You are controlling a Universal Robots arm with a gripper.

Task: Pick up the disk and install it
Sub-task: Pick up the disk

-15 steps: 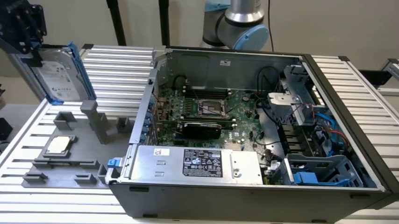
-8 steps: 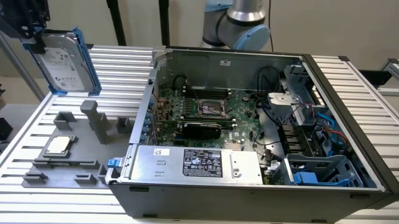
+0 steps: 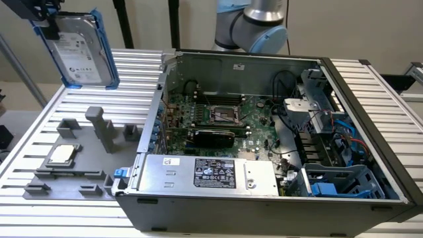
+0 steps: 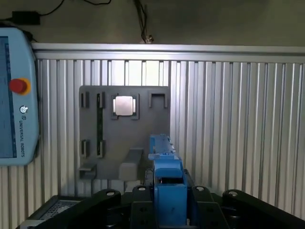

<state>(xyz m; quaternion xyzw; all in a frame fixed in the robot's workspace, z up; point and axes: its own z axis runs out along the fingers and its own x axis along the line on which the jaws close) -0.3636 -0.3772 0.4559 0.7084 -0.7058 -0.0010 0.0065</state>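
Disk (image 3: 82, 49) held aloft.
Gripper (image 3: 47, 20) clamps its top edge; grey fixture tray (image 3: 92, 163) below, open computer case (image 3: 264, 213) to the exterior view's right.

Ribbed metal table (image 3: 135, 106) with an open computer case (image 3: 264, 213), a grey fixture plate (image 3: 64, 185) and perhaps a teach pendant (image 4: 14, 95)

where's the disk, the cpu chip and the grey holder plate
disk (image 3: 80, 49): exterior view, on its white label
cpu chip (image 3: 63, 153): exterior view, middle of its silver top
grey holder plate (image 3: 64, 188): exterior view, bare patch of its surface
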